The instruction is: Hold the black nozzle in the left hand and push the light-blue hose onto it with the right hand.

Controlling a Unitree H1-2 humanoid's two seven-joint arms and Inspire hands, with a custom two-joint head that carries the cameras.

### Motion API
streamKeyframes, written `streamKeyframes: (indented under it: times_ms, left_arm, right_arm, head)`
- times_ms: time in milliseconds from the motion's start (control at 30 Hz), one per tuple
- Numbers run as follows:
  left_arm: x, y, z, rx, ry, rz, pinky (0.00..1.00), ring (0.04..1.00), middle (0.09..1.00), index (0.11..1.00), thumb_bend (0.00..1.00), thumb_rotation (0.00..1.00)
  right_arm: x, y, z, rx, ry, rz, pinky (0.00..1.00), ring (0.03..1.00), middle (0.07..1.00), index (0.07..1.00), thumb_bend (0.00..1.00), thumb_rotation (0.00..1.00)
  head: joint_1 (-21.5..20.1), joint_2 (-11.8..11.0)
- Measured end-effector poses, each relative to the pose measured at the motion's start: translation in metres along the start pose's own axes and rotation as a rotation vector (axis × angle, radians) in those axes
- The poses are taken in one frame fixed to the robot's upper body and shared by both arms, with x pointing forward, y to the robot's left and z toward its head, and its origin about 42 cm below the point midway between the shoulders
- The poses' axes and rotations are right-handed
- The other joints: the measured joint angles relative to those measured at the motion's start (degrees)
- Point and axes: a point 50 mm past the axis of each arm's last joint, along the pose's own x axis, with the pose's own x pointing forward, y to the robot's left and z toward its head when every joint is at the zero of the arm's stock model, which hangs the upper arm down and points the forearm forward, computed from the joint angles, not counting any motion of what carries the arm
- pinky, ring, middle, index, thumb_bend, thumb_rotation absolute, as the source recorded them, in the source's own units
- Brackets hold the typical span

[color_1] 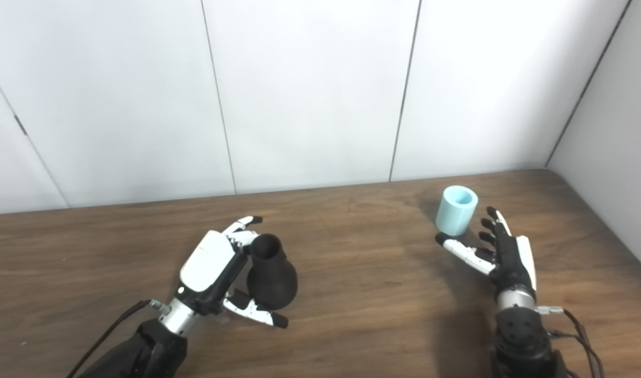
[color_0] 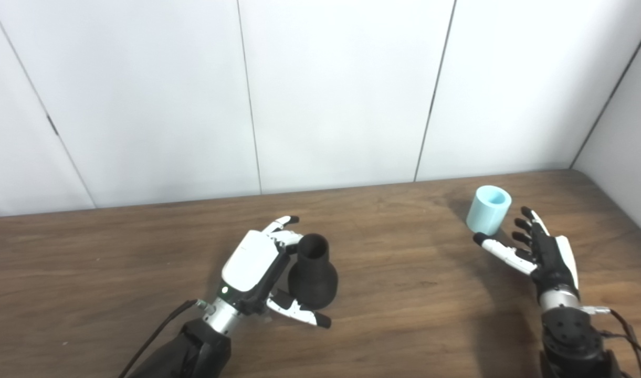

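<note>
Left robot hand [color_0: 257, 270] cupping nozzle [color_0: 312, 275], not clamped. Right robot hand [color_0: 535, 252] spread, empty, beside hose [color_0: 488, 210]. Hose looks light, stiff; I'd grip mid-wall.

White panelled walls [color_0: 330, 89], wooden table [color_0: 404, 294].

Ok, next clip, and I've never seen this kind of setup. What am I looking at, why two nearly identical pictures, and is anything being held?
It is a humanoid robot with two fingered hands, working at a wooden table. Both pictures come from cameras side by side on its head, hence almost the same view. The left hand is beside the black nozzle, which stands upright with its opening up; the fingers curl around it, but I cannot tell whether the grip is closed. The right hand is open and empty, just next to the light-blue hose, a short tube piece standing on the table.
</note>
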Motion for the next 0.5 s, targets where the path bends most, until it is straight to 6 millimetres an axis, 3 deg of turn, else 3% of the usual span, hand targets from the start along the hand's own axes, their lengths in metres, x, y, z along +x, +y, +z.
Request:
streamKeyframes:
  times_ms: [67, 400, 500]
  left_arm:
    - [0.0, 0.0, 0.0, 0.001, -0.003, -0.004, 0.87, 0.539, 0.482, 0.434, 0.5, 0.0]
    - [0.0, 0.0, 0.0, -0.007, -0.001, -0.006, 0.89, 0.535, 0.487, 0.431, 0.5, 0.0]
    - [-0.001, 0.0, -0.001, -0.007, -0.001, -0.007, 0.89, 0.538, 0.486, 0.431, 0.5, 0.0]
  right_arm:
    - [0.004, 0.0, 0.0, -0.008, 0.0, -0.012, 0.8, 0.887, 0.932, 0.963, 0.88, 0.39]
    - [0.021, 0.001, 0.0, -0.011, 0.011, -0.048, 0.74, 0.849, 0.908, 0.942, 0.88, 0.4]
    - [0.025, 0.002, 0.0, -0.009, 0.011, -0.055, 0.79, 0.882, 0.925, 0.948, 0.88, 0.39]
  head:
    - [-0.26, 0.0]
    - [-0.88, -0.09]
    - [-0.88, -0.09]
